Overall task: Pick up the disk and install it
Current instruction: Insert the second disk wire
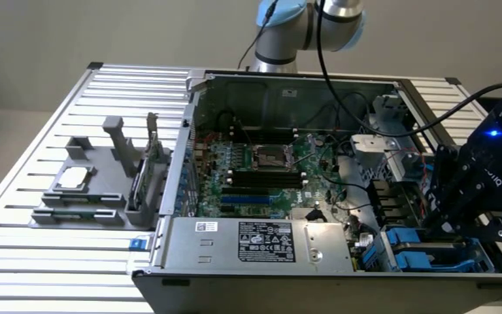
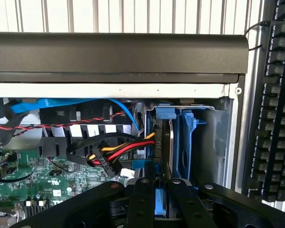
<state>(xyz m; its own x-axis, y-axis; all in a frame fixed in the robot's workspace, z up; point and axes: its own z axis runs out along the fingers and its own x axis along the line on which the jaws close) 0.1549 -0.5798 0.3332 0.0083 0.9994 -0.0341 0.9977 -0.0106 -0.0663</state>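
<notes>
The disk [image 2: 170, 142] stands on edge in the drive bay at the case's corner, its silver side and bright blue carrier [image 2: 186, 142] showing beyond my fingers [image 2: 140, 202]. My gripper [image 2: 156, 185] is slightly open at the disk's near edge, with blue plastic visible between the jaws. In the exterior view the black gripper [image 1: 450, 230] hangs over the bay at the case's lower right, just above the blue carrier parts [image 1: 412, 252]. The disk's label is hidden.
The open computer case [image 1: 190, 131] lies on a slatted table, with the motherboard [image 1: 260, 170] and power supply [image 1: 268, 242] inside. Coloured power cables [image 2: 116, 152] run beside the bay. A grey fixture [image 1: 81, 196] holds a chip and an upright card [image 1: 151, 167]. A keyboard [image 2: 275, 118] lies outside the case.
</notes>
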